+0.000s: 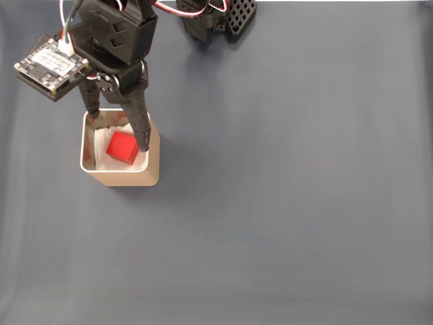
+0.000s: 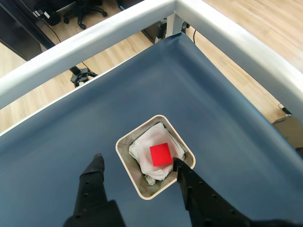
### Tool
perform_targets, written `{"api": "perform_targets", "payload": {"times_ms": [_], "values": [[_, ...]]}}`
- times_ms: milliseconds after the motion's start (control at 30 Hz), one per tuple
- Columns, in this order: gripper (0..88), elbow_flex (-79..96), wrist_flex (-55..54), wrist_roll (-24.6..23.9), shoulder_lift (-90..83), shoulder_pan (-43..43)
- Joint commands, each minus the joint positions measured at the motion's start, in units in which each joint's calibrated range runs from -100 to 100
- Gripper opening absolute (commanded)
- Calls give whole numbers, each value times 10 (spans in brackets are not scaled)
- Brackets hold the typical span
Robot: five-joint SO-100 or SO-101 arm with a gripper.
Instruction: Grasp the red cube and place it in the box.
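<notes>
The red cube [image 1: 122,147] [image 2: 161,154] lies inside the box [image 1: 126,178] [image 2: 140,127] on crumpled white paper. The tan box stands at the left of the dark blue table in the fixed view. My gripper [image 1: 118,130] [image 2: 137,160] hangs over the box and is open, with nothing between its fingers. In the wrist view one black finger [image 2: 94,175] is outside the box's left wall. The other finger's tip [image 2: 182,172] is at the box's right rim, close beside the cube, and whether it touches it cannot be told.
The arm's black base [image 1: 216,19] sits at the table's far edge, and a small circuit board [image 1: 51,64] juts from the wrist. In the wrist view a white table frame [image 2: 227,38] borders the blue surface, with wooden floor beyond.
</notes>
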Motion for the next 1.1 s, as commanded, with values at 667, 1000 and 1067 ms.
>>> {"api": "perform_targets", "payload": {"times_ms": [667, 1000, 1067], "values": [[1, -14, -49, -20, -38, -28], [1, 70, -56, -30, -139, -163], [1, 117, -66, -30, -179, -194]]}}
